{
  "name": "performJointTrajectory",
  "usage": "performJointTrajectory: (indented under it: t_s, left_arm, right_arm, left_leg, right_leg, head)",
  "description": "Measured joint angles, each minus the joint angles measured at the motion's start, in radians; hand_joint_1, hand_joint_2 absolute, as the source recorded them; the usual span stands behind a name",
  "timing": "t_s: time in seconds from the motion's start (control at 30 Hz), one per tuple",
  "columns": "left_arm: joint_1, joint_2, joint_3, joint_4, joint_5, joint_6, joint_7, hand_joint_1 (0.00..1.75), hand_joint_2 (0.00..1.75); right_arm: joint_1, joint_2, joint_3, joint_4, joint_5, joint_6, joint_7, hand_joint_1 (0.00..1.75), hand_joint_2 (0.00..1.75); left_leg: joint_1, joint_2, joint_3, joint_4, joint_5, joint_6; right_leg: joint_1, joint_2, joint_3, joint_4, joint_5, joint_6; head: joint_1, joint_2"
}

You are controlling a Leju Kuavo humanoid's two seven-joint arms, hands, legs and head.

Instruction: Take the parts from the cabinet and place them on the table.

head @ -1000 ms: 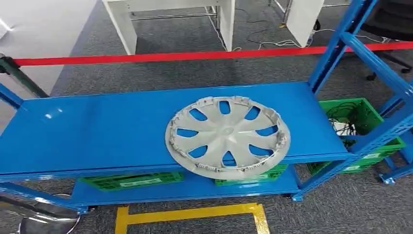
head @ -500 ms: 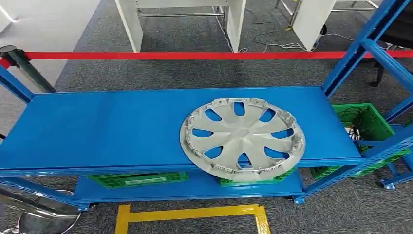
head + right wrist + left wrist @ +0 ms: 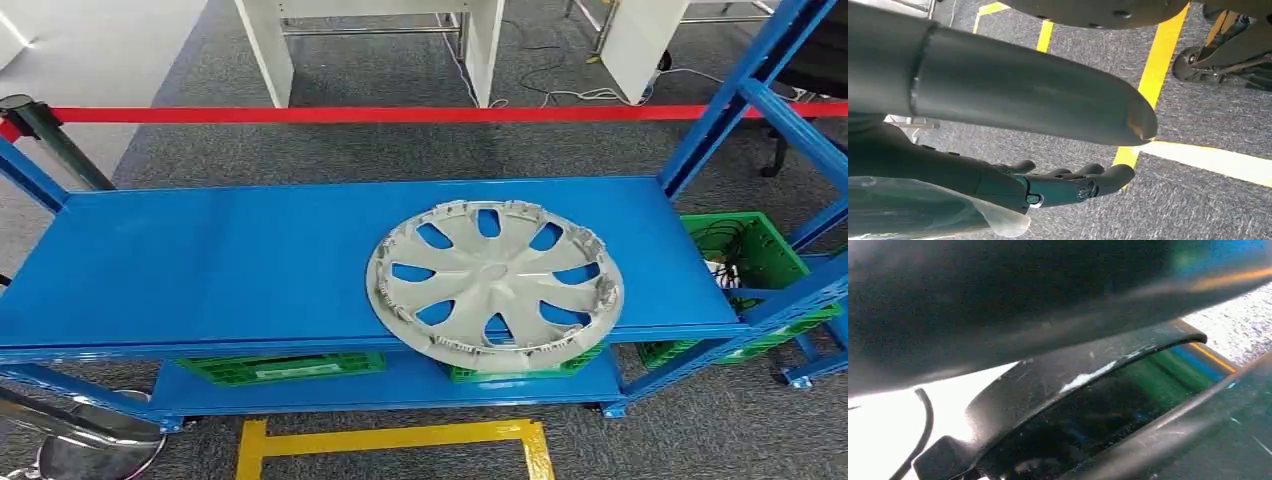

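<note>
The robot's right hand (image 3: 1058,185) hangs over grey carpet marked with yellow tape (image 3: 1153,75), thumb and dark fingers (image 3: 1108,177) loosely extended and apart, holding nothing. The left wrist view is too dark and blurred to tell how the left hand lies. A grey wheel cover (image 3: 495,285) lies flat on the blue cabinet shelf (image 3: 200,260), right of centre, its near rim overhanging the front edge. Green crates (image 3: 270,368) sit on the lower shelf; another (image 3: 745,235) holds cables. A red barrier strap (image 3: 400,114) crosses the carpeted floor behind.
</note>
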Motion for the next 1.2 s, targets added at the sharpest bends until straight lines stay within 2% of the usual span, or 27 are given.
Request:
performJointTrajectory:
  t_s: [0.03, 0.07, 0.1, 0.27, 0.3, 0.47, 0.73, 0.77, 0.93, 0.97, 1.0, 1.07, 1.13, 1.2]
  left_arm:
    - [0.000, 0.000, 0.000, 0.000, 0.000, 0.000, 0.000, 0.00, 0.00]
    - [0.000, 0.000, 0.000, 0.000, 0.000, 0.000, 0.000, 0.00, 1.75]
    - [0.000, 0.000, 0.000, 0.000, 0.000, 0.000, 0.000, 0.00, 1.75]
    - [0.002, 0.001, 0.000, 0.000, 0.019, -0.005, 0.000, 0.00, 1.75]
    - [0.004, 0.003, 0.000, 0.000, 0.030, -0.008, 0.001, 0.00, 0.00]
    - [0.021, 0.017, 0.000, -0.006, 0.108, -0.031, -0.003, 0.00, 0.00]
    - [0.055, 0.046, 0.000, -0.037, 0.257, -0.077, -0.021, 0.00, 0.00]
    - [0.059, 0.050, 0.000, -0.041, 0.272, -0.081, -0.021, 0.00, 1.75]
    - [0.081, 0.066, 0.000, -0.067, 0.370, -0.115, -0.037, 0.00, 1.75]
    - [0.081, 0.068, 0.001, -0.067, 0.437, -0.135, -0.048, 0.00, 0.00]
    - [0.080, 0.067, 0.003, -0.068, 0.462, -0.136, -0.054, 0.00, 0.00]
    - [0.078, 0.064, 0.006, -0.068, 0.443, -0.127, -0.064, 0.00, 0.00]
    - [0.074, 0.063, 0.013, -0.068, 0.513, -0.149, -0.067, 0.00, 0.00]
    - [0.071, 0.060, 0.019, -0.067, 0.509, -0.147, -0.068, 0.00, 0.00]
  right_arm:
    - [0.000, 0.000, 0.000, 0.000, 0.000, 0.000, 0.000, 0.00, 0.00]
    - [0.000, 0.000, 0.000, 0.000, 0.000, 0.000, 0.000, 0.00, 0.00]
    - [0.000, 0.000, 0.000, 0.000, 0.000, 0.000, 0.000, 0.00, 1.75]
    - [0.002, 0.000, -0.002, 0.000, -0.028, 0.006, 0.000, 0.00, 1.75]
    - [0.005, 0.000, 0.005, -0.002, -0.043, 0.009, 0.000, 0.00, 0.00]
    - [0.028, -0.010, 0.063, -0.018, -0.155, 0.029, -0.013, 0.00, 0.00]
    - [0.064, -0.038, 0.205, -0.056, -0.369, 0.067, -0.040, 0.00, 0.00]
    - [0.069, -0.041, 0.221, -0.060, -0.391, 0.071, -0.043, 0.00, 1.75]
    - [0.092, -0.059, 0.314, -0.084, -0.530, 0.099, -0.067, 0.00, 1.75]
    - [0.092, -0.060, 0.315, -0.084, -0.628, 0.116, -0.089, 0.00, 0.00]
    - [0.090, -0.060, 0.311, -0.084, -0.685, 0.119, -0.104, 0.00, 0.00]
    - [0.085, -0.060, 0.303, -0.084, -0.686, 0.119, -0.122, 0.00, 0.00]
    - [0.081, -0.060, 0.297, -0.084, -0.764, 0.136, -0.122, 0.00, 0.00]
    - [0.078, -0.060, 0.283, -0.084, -0.755, 0.137, -0.122, 0.00, 0.00]
  left_leg:
    - [0.000, 0.000, 0.000, 0.000, 0.000, 0.000]
    - [0.000, 0.000, 0.000, 0.000, 0.000, 0.000]
    - [0.001, 0.000, 0.000, 0.000, 0.000, 0.000]
    - [0.001, 0.000, 0.000, 0.000, 0.000, 0.000]
    - [0.001, 0.000, 0.000, 0.000, 0.000, 0.000]
    - [0.001, 0.000, 0.000, 0.000, 0.000, 0.000]
    - [0.001, 0.000, 0.001, 0.000, -0.001, 0.000]
    - [0.001, 0.000, 0.001, 0.000, -0.001, 0.000]
    - [0.001, 0.000, 0.001, 0.000, -0.001, 0.000]
    - [0.001, 0.000, 0.001, 0.000, -0.001, 0.000]
    - [0.001, 0.000, 0.001, 0.000, -0.001, 0.000]
    - [0.001, 0.000, 0.002, 0.000, -0.001, 0.000]
    - [0.001, 0.000, 0.003, -0.001, -0.001, 0.001]
    - [0.001, 0.000, 0.003, -0.001, -0.002, 0.000]
  right_leg:
    - [0.000, 0.000, 0.000, 0.000, 0.000, 0.000]
    - [0.000, 0.000, 0.000, 0.000, 0.000, 0.000]
    - [0.000, 0.000, 0.000, 0.000, 0.000, 0.000]
    - [0.000, 0.000, 0.000, 0.000, 0.000, 0.000]
    - [0.000, 0.000, 0.000, 0.000, 0.000, 0.000]
    - [0.000, 0.000, 0.000, 0.000, 0.000, 0.000]
    - [0.000, 0.000, -0.004, 0.000, -0.002, 0.002]
    - [0.000, 0.000, -0.004, 0.000, -0.002, 0.002]
    - [0.000, 0.000, -0.003, 0.000, -0.002, 0.002]
    - [0.000, 0.000, -0.003, 0.000, -0.002, 0.002]
    - [0.000, 0.000, -0.003, 0.000, -0.002, 0.002]
    - [0.000, 0.000, -0.005, 0.000, -0.002, 0.002]
    - [0.000, 0.000, -0.008, 0.000, -0.003, 0.002]
    - [0.000, 0.000, -0.007, 0.000, -0.003, 0.002]
  head:
    - [0.000, 0.000]
    - [0.000, 0.000]
    - [0.000, 0.000]
    - [0.000, 0.000]
    - [0.000, 0.000]
    - [0.000, 0.000]
    - [0.000, 0.000]
    - [0.000, 0.000]
    - [0.000, 0.000]
    - [0.000, 0.000]
    - [0.000, 0.000]
    - [0.000, 0.000]
    - [0.000, 0.000]
    - [0.000, 0.000]
